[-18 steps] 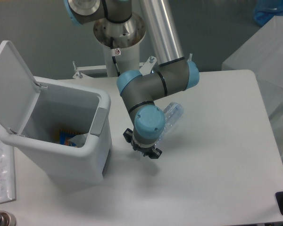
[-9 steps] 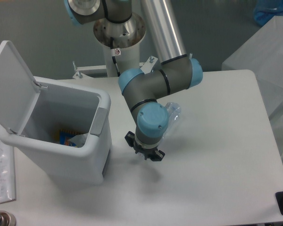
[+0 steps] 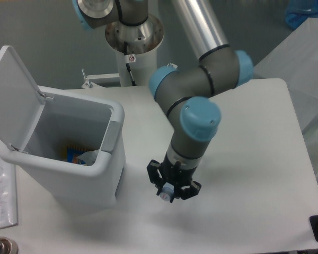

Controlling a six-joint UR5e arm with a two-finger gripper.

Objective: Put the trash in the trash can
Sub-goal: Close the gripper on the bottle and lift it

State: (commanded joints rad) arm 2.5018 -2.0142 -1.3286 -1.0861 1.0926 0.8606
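Trash can (image 3: 103,177): plain white body w/ white lid (image 3: 13,92), a grey tab (image 3: 111,136) seen on the rim. Orange, blue and white bits are seen inside the can (image 3: 78,155). Arm (image 3: 193,103): dark grey links, light blue joint caps, a silver upper tube; white base column. Gripper (image 3: 173,186): black, w/ a small whitish-blue spot at its tip. Table (image 3: 254,185): pale grey-white, no pattern. Backdrop: dull grey; a blue patch is seen at the top right corner (image 3: 302,10).
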